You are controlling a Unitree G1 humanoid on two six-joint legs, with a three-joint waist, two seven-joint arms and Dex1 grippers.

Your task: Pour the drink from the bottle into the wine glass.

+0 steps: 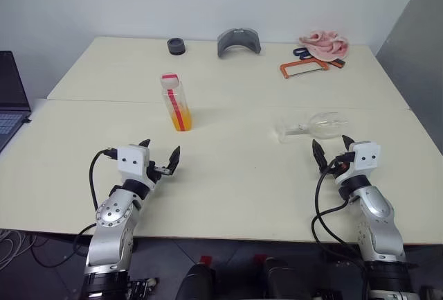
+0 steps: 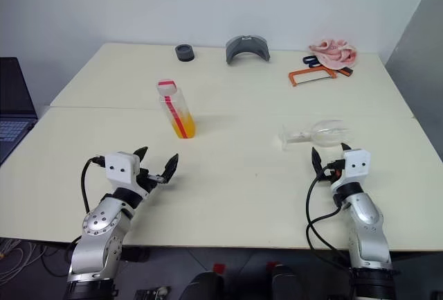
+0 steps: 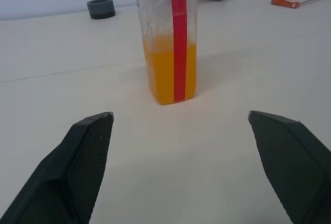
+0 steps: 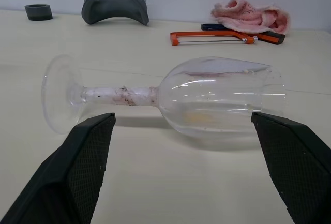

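Note:
The bottle (image 1: 176, 102) stands upright in the middle of the cream table, capped, with a red stripe and orange drink (image 3: 169, 76) filling its lower part. The wine glass (image 1: 318, 126) lies on its side to the right, foot toward the left, bowl toward the right. My left gripper (image 1: 159, 156) hovers open a short way in front of the bottle, nothing between its fingers. My right gripper (image 1: 333, 150) is open just in front of the lying glass (image 4: 207, 100), apart from it.
At the table's far edge sit a small black ring (image 1: 176, 46), a grey curved holder (image 1: 239, 41), an orange hacksaw (image 1: 303, 68) and a pink cloth (image 1: 324, 45). A laptop (image 1: 10, 99) stands at the left. A seam runs across the table (image 1: 228, 168) behind the bottle.

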